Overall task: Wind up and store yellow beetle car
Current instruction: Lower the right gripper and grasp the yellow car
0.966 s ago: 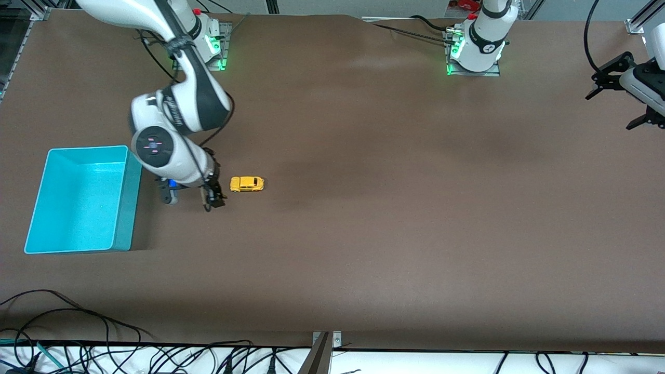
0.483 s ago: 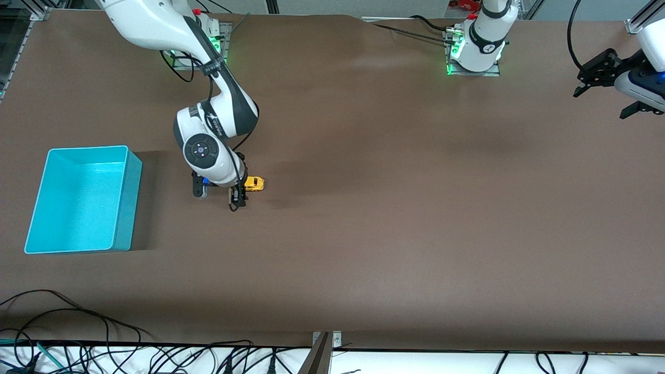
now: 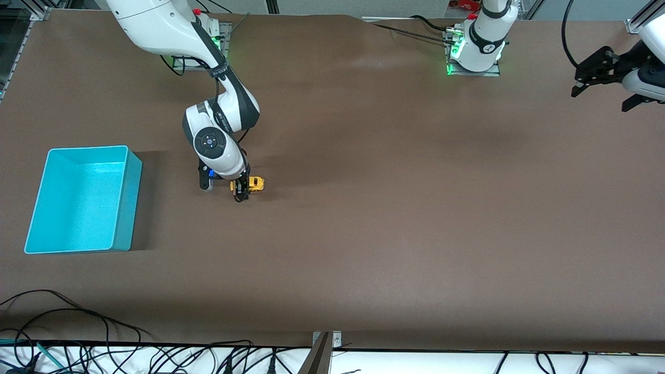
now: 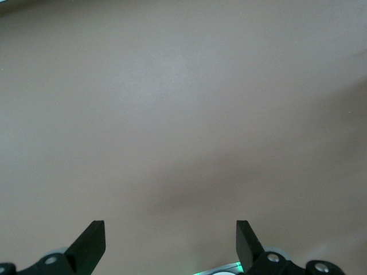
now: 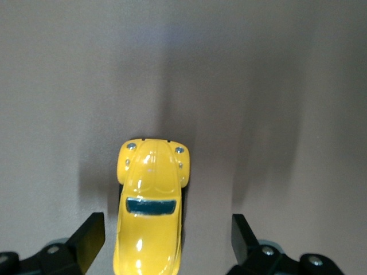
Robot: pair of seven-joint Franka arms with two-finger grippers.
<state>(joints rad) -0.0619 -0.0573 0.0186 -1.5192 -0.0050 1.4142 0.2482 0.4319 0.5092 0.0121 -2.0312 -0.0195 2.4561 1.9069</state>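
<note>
Shifted from beside the cyan bin, the right gripper now straddles the yellow beetle car, jaws wide and ungripped; winding and storing remain, while the left gripper waits wide at the desk's left-arm end.

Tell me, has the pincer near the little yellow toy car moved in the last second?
Yes. The right pincer has moved away from the cyan plastic bin and now straddles the small yellow toy car, open.

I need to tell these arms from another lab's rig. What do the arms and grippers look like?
Both arms have glossy white shells with dark grey joint bands and green lights at their bases. The right gripper and left gripper are black with two blunt angular fingers. Black cables run along the arms, and the right wrist bears a round dark cap.
</note>
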